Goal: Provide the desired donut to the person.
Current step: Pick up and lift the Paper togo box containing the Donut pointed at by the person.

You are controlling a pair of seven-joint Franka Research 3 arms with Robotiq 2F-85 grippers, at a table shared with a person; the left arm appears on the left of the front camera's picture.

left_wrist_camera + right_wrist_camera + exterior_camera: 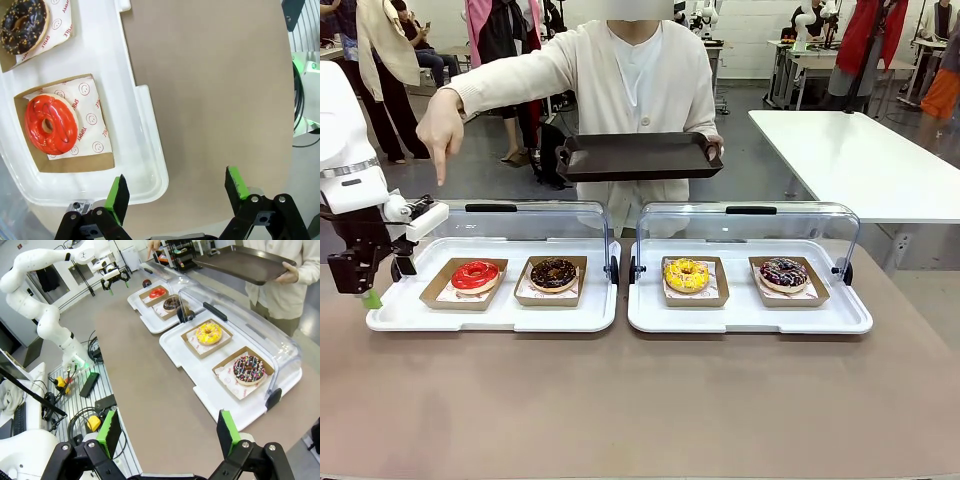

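Person stood at far side of bench, one hand pointing a finger downward toward the left end of the left white tray. Their other hand held a dark serving tray level at waist height.

Red donut sat in its cardboard holder at that end of the tray, under the raised clear lid. Judged to be the one wanted. Chocolate donut lay just beside it, toward the middle.

Left gripper released, jaws wide, nothing between them. It hovered over the tray's outer corner, one finger above the rim, the other above bare bench. The red donut lay near, inward across the tray from it. The donut is round, so no long axis to line up with.

Right gripper also released and empty, well apart from that donut. Left arm clearly the nearer; reach likely falls to it.
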